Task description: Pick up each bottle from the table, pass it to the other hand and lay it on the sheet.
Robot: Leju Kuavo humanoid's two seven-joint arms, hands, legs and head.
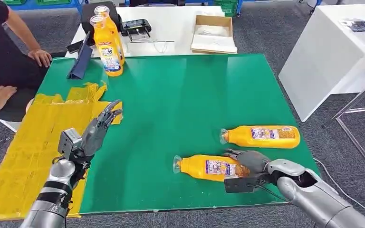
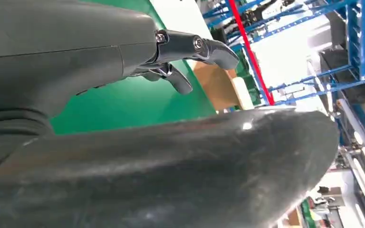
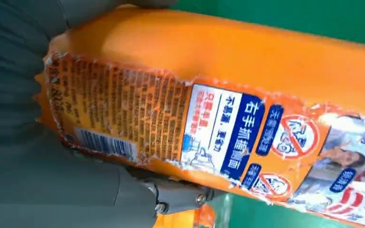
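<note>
Gripping the nearer bottle (image 1: 209, 167) by the bench's (image 1: 180, 95) front-right corner, the right robot hand (image 1: 247, 164) begins the job while the left robot hand (image 1: 97, 128) waits open and empty over the yellow sheet (image 1: 24, 156), no bottle lying there.

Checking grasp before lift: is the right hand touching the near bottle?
Touching. The right wrist view shows the right hand wrapped against the near bottle, with no gap.
</note>
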